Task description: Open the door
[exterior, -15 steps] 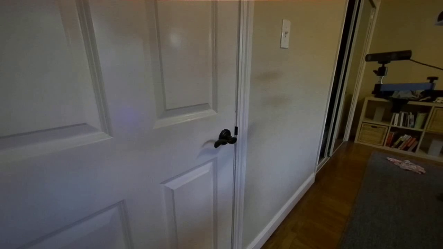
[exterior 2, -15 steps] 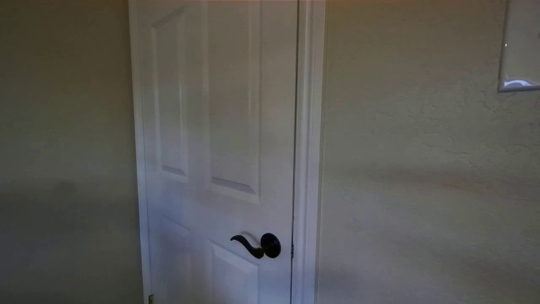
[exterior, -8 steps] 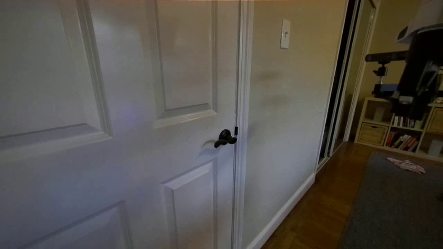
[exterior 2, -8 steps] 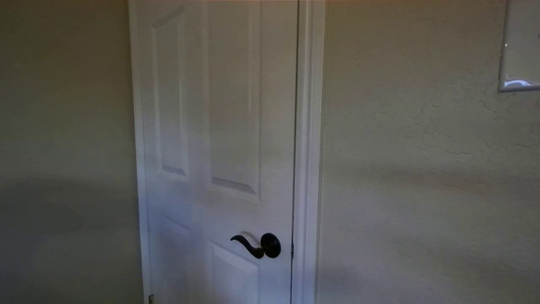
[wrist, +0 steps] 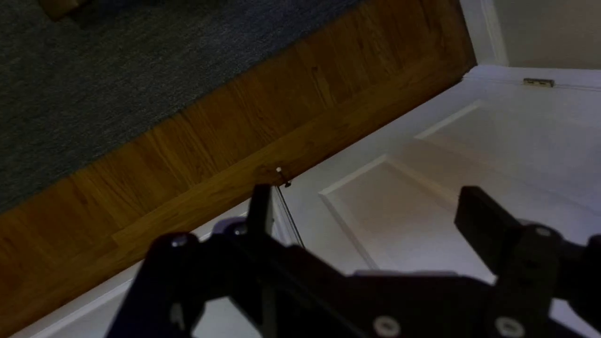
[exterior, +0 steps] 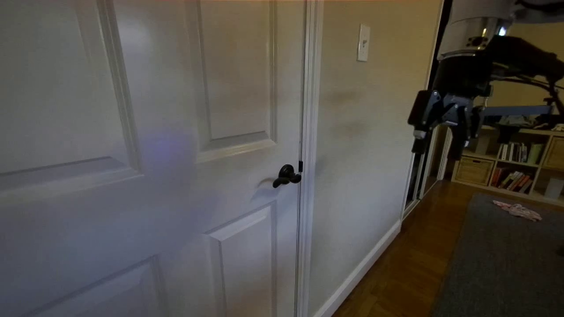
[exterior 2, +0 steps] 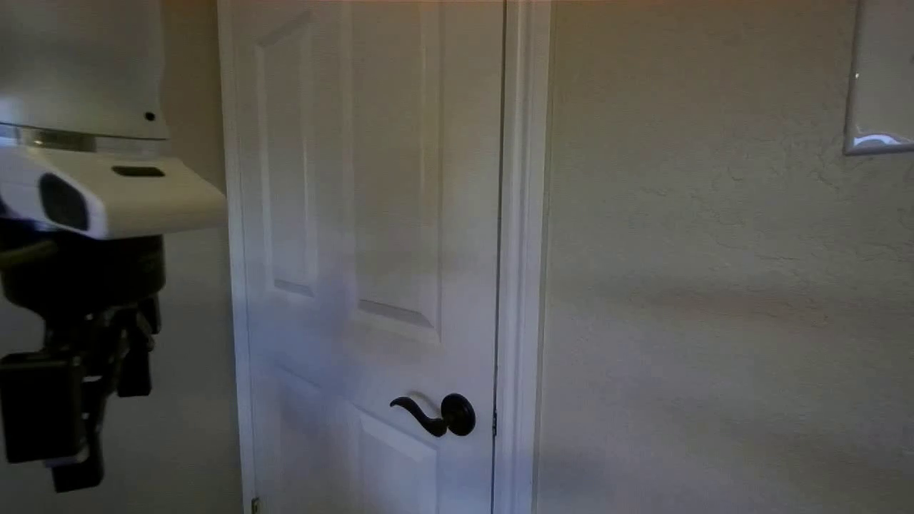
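Door (exterior: 169,185) at 9 o'clock from hand (exterior: 437,149) in an exterior view, jaws apart, nothing held: probably heavy, rigid, slick-faced, so grip its lever handle (exterior: 287,177) near the tip.

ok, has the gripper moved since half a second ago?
Yes. In an exterior view the gripper has shifted toward the left of the picture, closer in the image to the wall's light switch.

The door (exterior: 176,189) looks smooth, the floor (wrist: 235,134) wooden.
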You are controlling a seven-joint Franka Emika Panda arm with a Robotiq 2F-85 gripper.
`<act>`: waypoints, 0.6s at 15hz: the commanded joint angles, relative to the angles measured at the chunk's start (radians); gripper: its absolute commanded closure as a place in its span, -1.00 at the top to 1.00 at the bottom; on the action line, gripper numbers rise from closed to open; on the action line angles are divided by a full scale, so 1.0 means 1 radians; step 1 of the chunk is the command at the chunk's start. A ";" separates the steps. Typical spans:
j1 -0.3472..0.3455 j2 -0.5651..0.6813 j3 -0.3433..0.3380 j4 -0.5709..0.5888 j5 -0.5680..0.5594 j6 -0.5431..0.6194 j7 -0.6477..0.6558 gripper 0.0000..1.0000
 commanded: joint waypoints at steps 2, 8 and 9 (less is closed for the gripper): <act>0.016 0.049 -0.007 0.052 0.006 -0.002 0.004 1.00; 0.015 0.056 -0.008 0.055 0.005 -0.003 0.003 1.00; 0.016 0.092 -0.004 0.071 0.008 0.006 0.029 1.00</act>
